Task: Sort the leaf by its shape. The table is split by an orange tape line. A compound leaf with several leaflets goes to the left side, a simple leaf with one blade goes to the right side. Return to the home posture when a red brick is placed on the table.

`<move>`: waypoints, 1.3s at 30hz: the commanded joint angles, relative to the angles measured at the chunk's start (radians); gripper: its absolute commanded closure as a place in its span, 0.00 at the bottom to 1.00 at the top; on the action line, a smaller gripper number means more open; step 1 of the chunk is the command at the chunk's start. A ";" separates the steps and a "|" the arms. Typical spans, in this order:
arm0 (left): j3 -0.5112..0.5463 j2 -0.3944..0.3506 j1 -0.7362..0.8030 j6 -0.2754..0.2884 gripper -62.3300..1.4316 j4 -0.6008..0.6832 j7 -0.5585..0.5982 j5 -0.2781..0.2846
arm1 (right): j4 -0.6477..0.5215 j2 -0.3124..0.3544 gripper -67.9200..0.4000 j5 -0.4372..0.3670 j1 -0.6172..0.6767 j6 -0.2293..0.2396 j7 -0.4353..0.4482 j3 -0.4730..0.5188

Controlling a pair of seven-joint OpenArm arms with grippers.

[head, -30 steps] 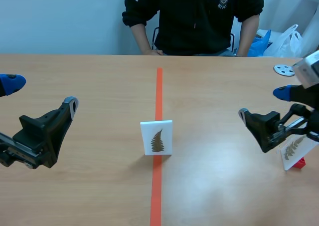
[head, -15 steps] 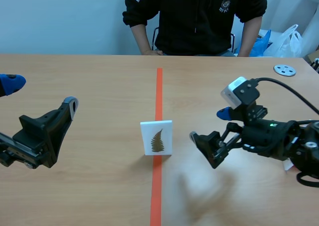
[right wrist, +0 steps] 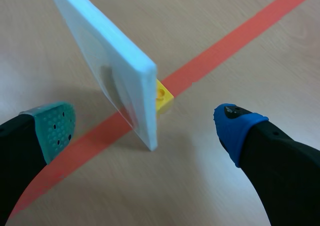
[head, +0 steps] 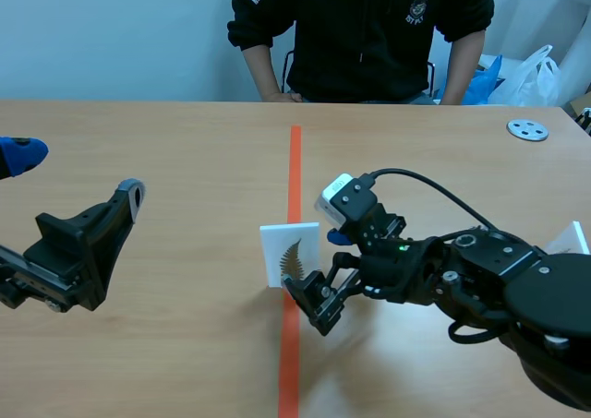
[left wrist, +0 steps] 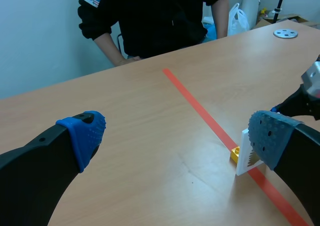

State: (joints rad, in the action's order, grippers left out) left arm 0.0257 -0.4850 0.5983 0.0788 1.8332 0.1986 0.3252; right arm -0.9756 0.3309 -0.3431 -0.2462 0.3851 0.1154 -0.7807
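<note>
A white card [head: 292, 255] printed with a fern-like compound leaf stands upright on the orange tape line [head: 295, 160]. A small yellow brick [right wrist: 164, 97] at its foot holds it up. My right gripper [head: 323, 270] is open, low beside the card. In the right wrist view the card [right wrist: 105, 61] stands between and just ahead of the open fingers [right wrist: 50, 128], untouched. My left gripper [head: 74, 173] hangs open at the table's left, far from the card. Seen from the left wrist, the card [left wrist: 244, 155] is edge-on near the right fingertip [left wrist: 270, 136].
A second white card [head: 571, 239] peeks out behind the right arm at the far right. A grey metal disc [head: 527, 129] lies at the back right. A person [head: 360, 30] sits across the table, with plastic bags [head: 531, 72] beside them.
The right arm has swung from the table's right side in to the centre, bringing its open gripper beside the fern card. The left arm and the card have not moved.
</note>
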 commanded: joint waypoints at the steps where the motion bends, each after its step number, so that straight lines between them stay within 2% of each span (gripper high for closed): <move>1: 0.001 0.005 0.000 -0.001 0.02 0.013 0.019 0.004 | -0.014 -0.014 0.17 0.008 -0.023 -0.003 0.019 -0.001; 10: 0.001 0.005 0.000 -0.001 0.02 0.013 0.019 0.004 | 0.065 -0.108 0.17 0.050 -0.039 -0.003 0.027 -0.051; 24: 0.001 0.005 0.000 -0.001 0.02 0.013 0.019 0.004 | 0.066 -0.115 0.18 0.064 -0.039 -0.021 0.046 -0.061; 29: 0.001 0.005 0.000 -0.001 0.02 0.013 0.019 0.004 | 0.066 -0.115 0.31 0.107 -0.039 -0.022 0.072 -0.061; 39: 0.001 0.005 0.000 -0.001 0.02 0.013 0.019 0.004 | 0.066 -0.115 0.60 0.113 -0.036 -0.022 0.100 -0.060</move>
State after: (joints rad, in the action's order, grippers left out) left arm 0.0257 -0.4850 0.5983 0.0788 1.8332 0.1986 0.3252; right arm -0.8936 0.2111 -0.2241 -0.2573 0.3626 0.1959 -0.8463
